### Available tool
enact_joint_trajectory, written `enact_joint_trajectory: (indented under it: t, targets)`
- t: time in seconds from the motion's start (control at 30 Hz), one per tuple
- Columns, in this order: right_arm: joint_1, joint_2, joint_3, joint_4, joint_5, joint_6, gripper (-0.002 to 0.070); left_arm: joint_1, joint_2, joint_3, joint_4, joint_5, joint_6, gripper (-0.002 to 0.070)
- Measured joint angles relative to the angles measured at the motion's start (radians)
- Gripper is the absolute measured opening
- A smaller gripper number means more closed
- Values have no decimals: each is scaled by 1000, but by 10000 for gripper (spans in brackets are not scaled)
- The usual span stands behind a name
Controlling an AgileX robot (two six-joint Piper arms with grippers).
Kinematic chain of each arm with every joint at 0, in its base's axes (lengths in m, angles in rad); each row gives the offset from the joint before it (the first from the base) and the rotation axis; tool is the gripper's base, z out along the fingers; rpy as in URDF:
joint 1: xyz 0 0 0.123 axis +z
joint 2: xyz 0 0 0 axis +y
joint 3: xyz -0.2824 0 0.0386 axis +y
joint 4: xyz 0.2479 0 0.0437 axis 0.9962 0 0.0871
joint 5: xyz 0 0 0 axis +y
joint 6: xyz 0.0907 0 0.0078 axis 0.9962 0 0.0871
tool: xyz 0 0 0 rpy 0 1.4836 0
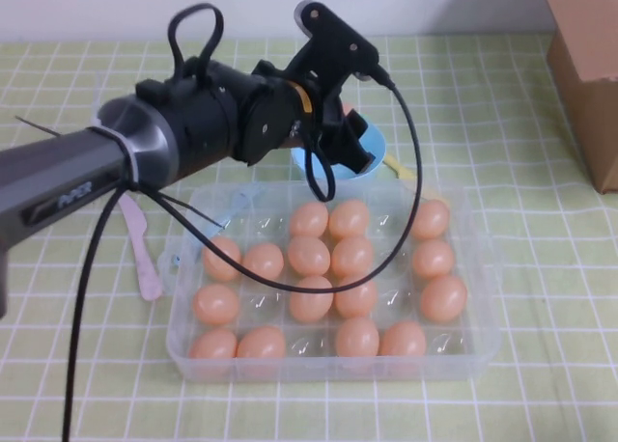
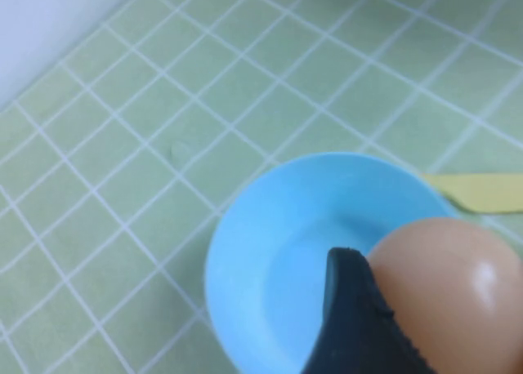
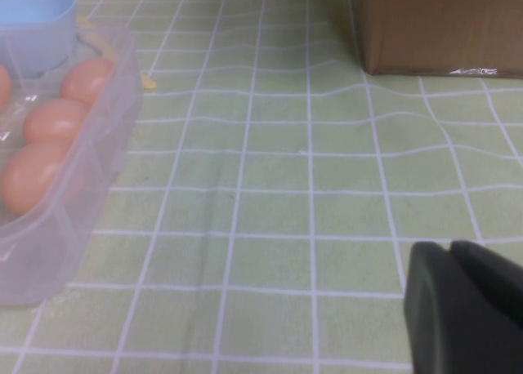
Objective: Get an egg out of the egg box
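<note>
I see a pink spatula (image 1: 141, 251) lying toward the table's left edge, beside the egg box (image 1: 333, 363) at centre front. Behind the box, my left gripper (image 1: 340, 133) hangs over the blue bowl (image 1: 372, 145), clenched around the egg (image 2: 453, 292). A cardboard box (image 1: 589, 66) stands at the far right corner. My right gripper (image 3: 466, 313) sits low near the right edge, fingers together.

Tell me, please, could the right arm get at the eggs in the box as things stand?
Probably yes: the right gripper sits low beside the egg box, bare cloth between them, while the left gripper holds the egg over the bowl.
</note>
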Motion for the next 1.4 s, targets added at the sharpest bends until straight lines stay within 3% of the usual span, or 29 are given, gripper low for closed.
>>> enact_joint_trajectory:
  t: [0.23, 0.5, 0.73, 0.83, 1.0, 1.07, 1.2, 1.4]
  targets:
    - [0, 0, 0, 0, 0, 0, -17, 34, 120, 2, 0, -132, -33, 354]
    - [0, 0, 0, 0, 0, 0, -17, 43, 156, 2, 4, -170, -107, 492]
    - [0, 0, 0, 0, 0, 0, -17, 43, 54, 119, 9, -225, -110, 497]
    - [0, 0, 0, 0, 0, 0, -17, 43, -52, 277, 7, -339, -110, 435]
    - [0, 0, 0, 0, 0, 0, -17, 51, -274, 549, -3, -495, -110, 144]
    - [0, 0, 0, 0, 0, 0, -17, 58, -385, 656, -6, -527, -110, 60]
    - [0, 0, 0, 0, 0, 0, -17, 60, -619, 828, -8, -532, -117, 9]
    - [0, 0, 0, 0, 0, 0, -17, 60, -950, 993, -10, -500, -146, -1]
